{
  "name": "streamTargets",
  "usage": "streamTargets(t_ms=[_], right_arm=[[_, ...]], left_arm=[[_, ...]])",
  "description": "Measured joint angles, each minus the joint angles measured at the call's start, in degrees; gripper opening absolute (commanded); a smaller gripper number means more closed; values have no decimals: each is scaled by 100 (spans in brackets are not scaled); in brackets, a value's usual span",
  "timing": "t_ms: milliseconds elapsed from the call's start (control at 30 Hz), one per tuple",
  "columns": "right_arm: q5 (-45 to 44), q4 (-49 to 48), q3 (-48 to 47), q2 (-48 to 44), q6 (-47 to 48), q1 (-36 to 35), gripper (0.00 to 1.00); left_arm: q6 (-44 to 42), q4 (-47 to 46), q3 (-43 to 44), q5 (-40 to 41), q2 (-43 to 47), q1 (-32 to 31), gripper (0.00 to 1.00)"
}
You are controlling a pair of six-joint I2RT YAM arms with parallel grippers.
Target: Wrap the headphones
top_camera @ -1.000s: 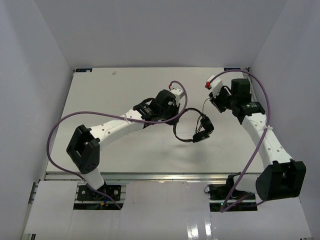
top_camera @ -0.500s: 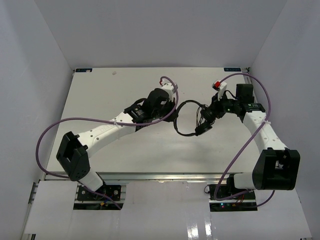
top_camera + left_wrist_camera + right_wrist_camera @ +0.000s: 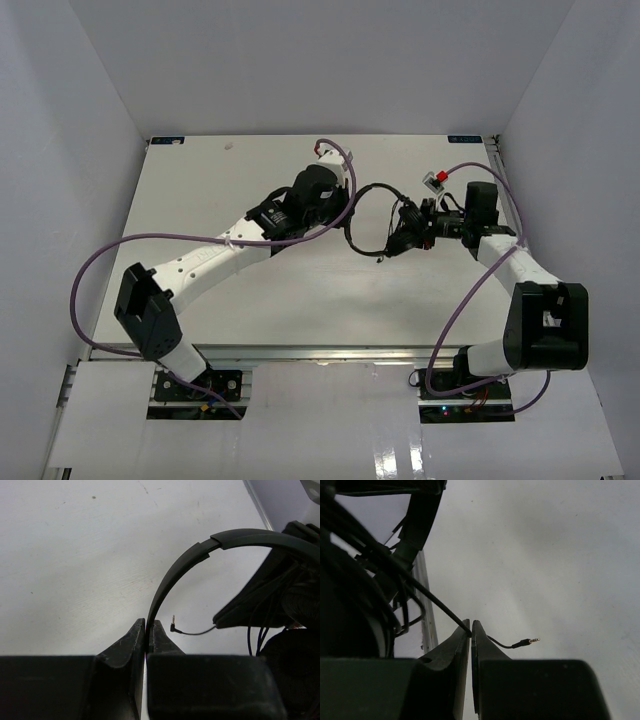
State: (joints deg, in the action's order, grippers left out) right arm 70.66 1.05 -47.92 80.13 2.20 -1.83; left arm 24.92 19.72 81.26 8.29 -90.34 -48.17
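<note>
White surface (image 3: 200, 190) with pale walls (image 3: 300, 60) around it: at its near edge the two arms are bolted, and both reach toward the middle. The headphones (image 3: 405, 238) hang between them, lifted off the surface as far as I can judge.

The left jaws are pressed together on the headband (image 3: 175, 572), which rises from them in an arc to the right, toward the earcups (image 3: 295, 655). The right jaws are closed on the thin cord (image 3: 440, 607). Only a short tail with the plug (image 3: 530, 641) sticks out past them. On their other side the cord runs up to the cups, where many loops seem already wound.

So the long axis of the headphones goes from left jaws to right jaws, and the cups lie just beside the right ones. The right arm (image 3: 520, 265) is nearer to the cord. I think the wrapping is almost finished; the next move depends on bringing this short tail around or under the loops while the left side keeps the band steady.
</note>
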Motion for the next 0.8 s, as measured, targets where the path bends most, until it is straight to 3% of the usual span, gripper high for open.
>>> streamTargets(t_ms=[333, 800], right_arm=[[167, -1849, 679, 387, -1583, -140, 8], [21, -2423, 330, 2506, -2094, -218, 10]], left_arm=[[271, -357, -291, -191, -493, 588, 0], [873, -928, -591, -653, -1609, 1053, 0]])
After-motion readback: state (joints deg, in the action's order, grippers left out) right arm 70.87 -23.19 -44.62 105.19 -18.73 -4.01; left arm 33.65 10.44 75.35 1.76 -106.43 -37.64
